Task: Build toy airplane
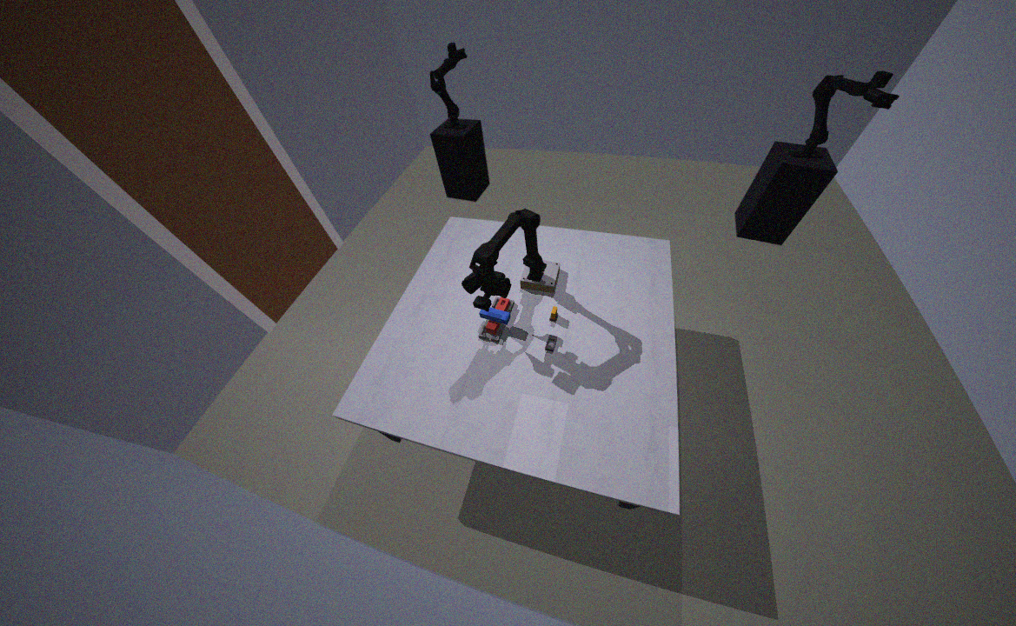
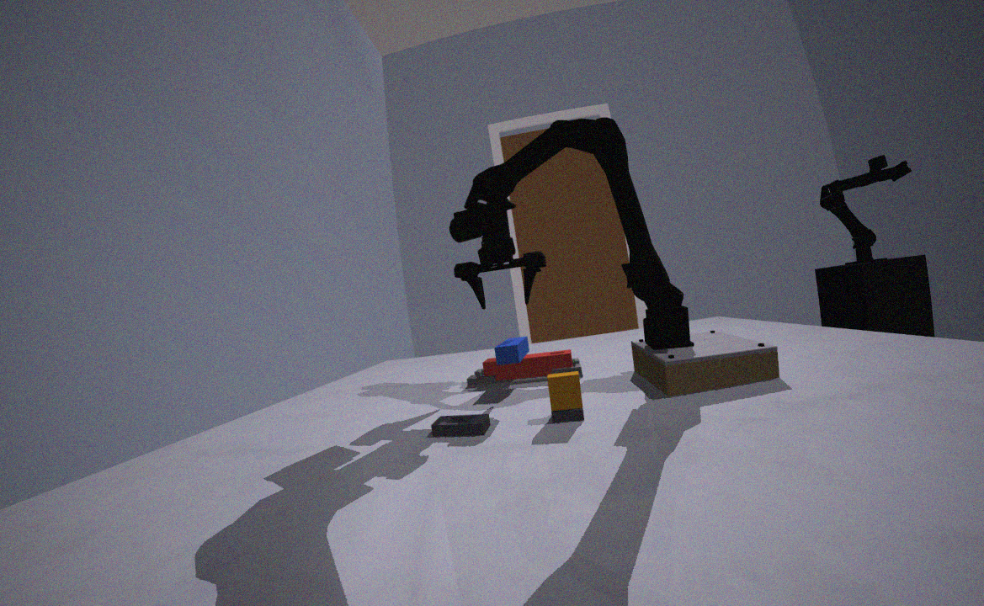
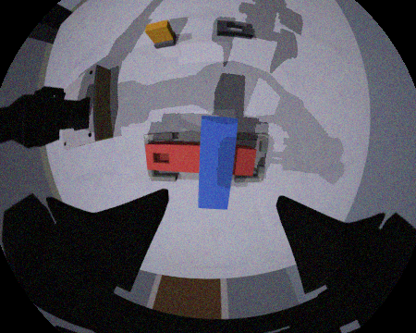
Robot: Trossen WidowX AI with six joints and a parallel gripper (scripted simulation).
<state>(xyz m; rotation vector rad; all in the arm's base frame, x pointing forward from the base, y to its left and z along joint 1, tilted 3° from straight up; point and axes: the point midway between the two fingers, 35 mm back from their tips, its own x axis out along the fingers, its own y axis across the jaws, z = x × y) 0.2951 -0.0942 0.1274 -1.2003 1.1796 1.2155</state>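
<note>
The red fuselage [image 1: 501, 303] [image 2: 548, 364] [image 3: 177, 157] lies lengthwise in the grey cradle [image 2: 476, 381] [image 3: 263, 157] and looks flat. The blue wing [image 1: 494, 316] [image 2: 511, 351] [image 3: 213, 185] lies across the fuselage's top; its tab and the wing socket are hidden beneath it. The small tail socket [image 3: 161, 157] shows empty at the fuselage end nearer the arm's base. The yellow tail fin [image 1: 553, 312] [image 2: 564, 391] [image 3: 160, 31] stands apart in a dark holder [image 2: 568, 415]. My gripper [image 2: 506, 304] [image 3: 225, 199] is open and empty, above the wing and clear of it.
An empty dark holder [image 1: 551, 338] [image 2: 460, 427] [image 3: 223, 29] lies near the tail fin. The arm's base block [image 1: 538, 286] [image 2: 721, 370] [image 3: 103, 104] stands beyond the fuselage's tail end. Two other arms stand on black pedestals [image 1: 461, 159] [image 1: 785, 194] off the table.
</note>
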